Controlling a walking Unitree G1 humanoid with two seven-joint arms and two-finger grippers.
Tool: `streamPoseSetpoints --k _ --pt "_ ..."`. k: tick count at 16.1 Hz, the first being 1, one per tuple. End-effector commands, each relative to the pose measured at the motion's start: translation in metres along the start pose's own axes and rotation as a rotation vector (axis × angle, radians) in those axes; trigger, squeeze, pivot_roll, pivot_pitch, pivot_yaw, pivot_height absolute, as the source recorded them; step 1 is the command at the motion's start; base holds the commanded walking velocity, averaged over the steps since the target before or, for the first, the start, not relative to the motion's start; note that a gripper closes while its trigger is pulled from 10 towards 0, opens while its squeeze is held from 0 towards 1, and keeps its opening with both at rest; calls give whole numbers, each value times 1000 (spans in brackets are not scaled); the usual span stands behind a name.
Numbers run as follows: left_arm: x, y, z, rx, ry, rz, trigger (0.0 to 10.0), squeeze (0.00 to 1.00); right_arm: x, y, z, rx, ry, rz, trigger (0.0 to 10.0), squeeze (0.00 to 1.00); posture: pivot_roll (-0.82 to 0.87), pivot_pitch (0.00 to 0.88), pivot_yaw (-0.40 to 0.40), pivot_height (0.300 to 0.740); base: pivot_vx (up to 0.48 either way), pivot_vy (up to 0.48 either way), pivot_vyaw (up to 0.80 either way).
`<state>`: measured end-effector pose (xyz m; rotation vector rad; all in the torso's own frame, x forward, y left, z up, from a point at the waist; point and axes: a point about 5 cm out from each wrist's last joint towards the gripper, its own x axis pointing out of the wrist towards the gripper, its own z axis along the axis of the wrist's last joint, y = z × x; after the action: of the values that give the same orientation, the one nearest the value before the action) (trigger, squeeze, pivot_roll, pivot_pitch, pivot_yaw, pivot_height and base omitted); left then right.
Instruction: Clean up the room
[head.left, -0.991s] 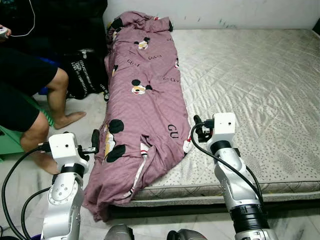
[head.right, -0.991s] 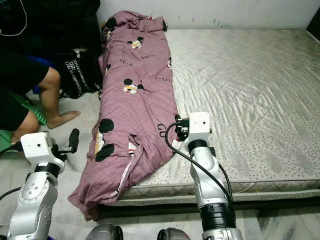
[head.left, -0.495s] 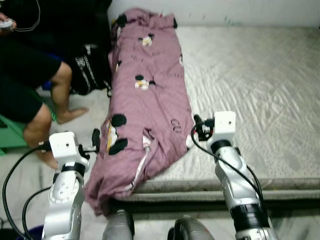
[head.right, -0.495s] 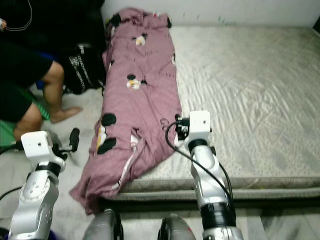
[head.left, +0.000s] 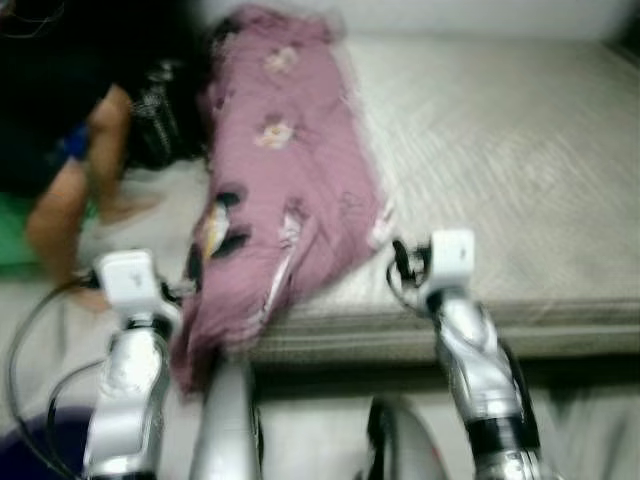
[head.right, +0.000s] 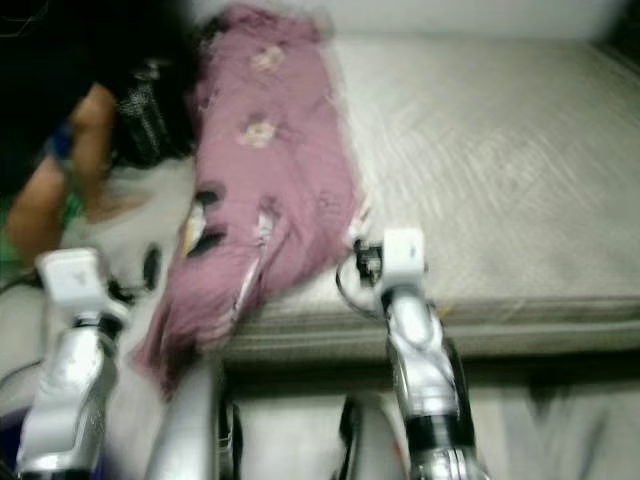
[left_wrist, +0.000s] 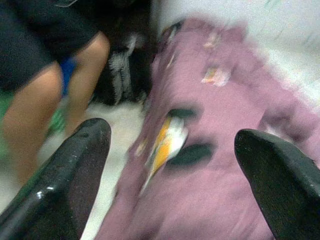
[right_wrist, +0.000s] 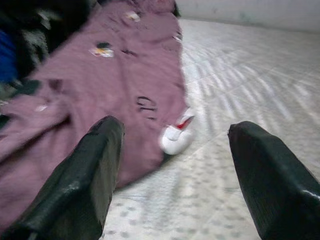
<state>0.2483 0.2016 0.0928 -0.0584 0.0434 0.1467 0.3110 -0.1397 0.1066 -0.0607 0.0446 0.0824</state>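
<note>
We hold both silver arms raised and bent ahead of us, blurred in the head views. Our left gripper points at the purple blanket with fingers spread wide, and our right gripper, fingers equally wide, hovers beside that blanket's edge.

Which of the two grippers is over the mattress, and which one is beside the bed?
The right gripper is over the mattress, near the purple blanket edge. The left gripper is off the bed, over the floor beside the blanket's hanging end.

A grey quilted mattress lies on a dark base above the pale floor.
</note>
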Motion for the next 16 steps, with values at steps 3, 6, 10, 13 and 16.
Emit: streamPoseSetpoints --k 3,6,10,13,16 --pt "1 1 -2 15 15 13 10000 0 -3 3 -7 12 30 14 10000 0 70 88 0 585 0 0 0" --pt "3 1 -2 16 18 17 10000 0 -2 4 -8 6 33 23 10000 0 70 82 0 570 0 0 0" --pt "4 1 -2 16 15 19 10000 0 -1 5 -8 3 32 30 10000 0 69 75 -2 525 0 0 0" --pt "5 0 -2 18 18 19 10000 0 0 6 -8 3 33 46 10000 0 70 68 -4 500 0 0 0" --pt "6 0 -2 16 13 19 10000 0 1 7 -9 4 38 56 10000 0 70 64 -6 500 0 0 0"
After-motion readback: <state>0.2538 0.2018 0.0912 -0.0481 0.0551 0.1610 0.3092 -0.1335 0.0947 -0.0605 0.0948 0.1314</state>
